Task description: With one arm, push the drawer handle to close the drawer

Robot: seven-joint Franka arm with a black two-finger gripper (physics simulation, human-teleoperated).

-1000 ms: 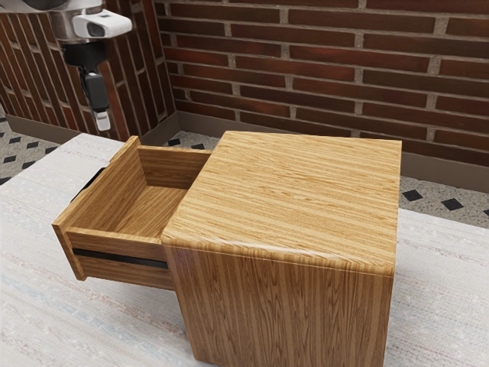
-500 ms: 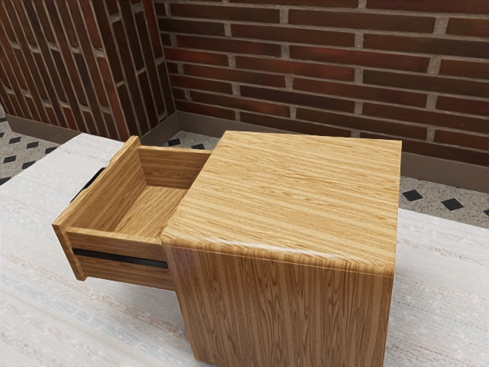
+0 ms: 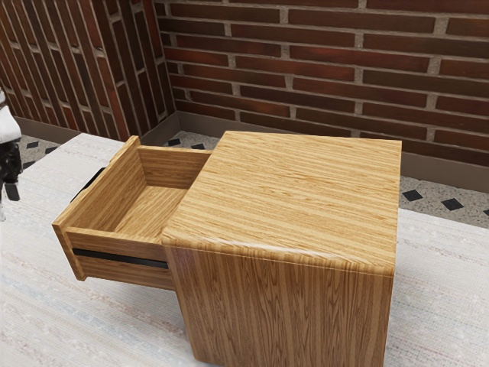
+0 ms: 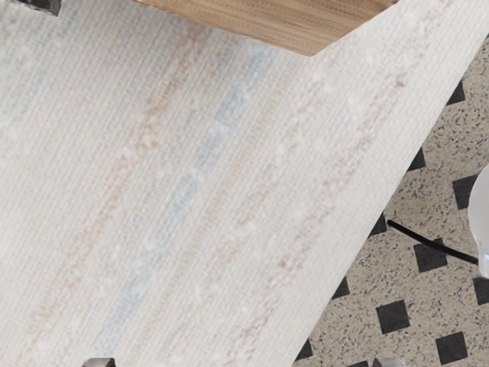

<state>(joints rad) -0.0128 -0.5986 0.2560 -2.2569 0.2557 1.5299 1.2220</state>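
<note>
At the exterior view's left edge hangs my gripper [image 3: 9, 185], partly cut off, apart from the drawer and out beyond its front. The wooden drawer [image 3: 114, 248] stands pulled out of the cabinet [image 3: 286, 199], its inside bare. Its black handle [image 3: 89, 184] is on the outer face, mostly hidden behind the front panel. In the wrist view the two fingertips of my gripper [image 4: 244, 362] stand wide apart with nothing between them. A wooden piece [image 4: 290, 21] and a dark piece [image 4: 42, 6] lie at that view's border.
A pale striped tabletop [image 3: 84, 329] lies under the cabinet. Brick walls [image 3: 306, 69] rise behind it. Past the table's edge, the wrist view has speckled floor [image 4: 367, 329], a black cable [image 4: 432, 243] and a rounded white object [image 4: 480, 218].
My gripper was above and behind the drawer's far front corner, then out of the exterior view. It is now lower, at the left edge. The drawer has not moved.
</note>
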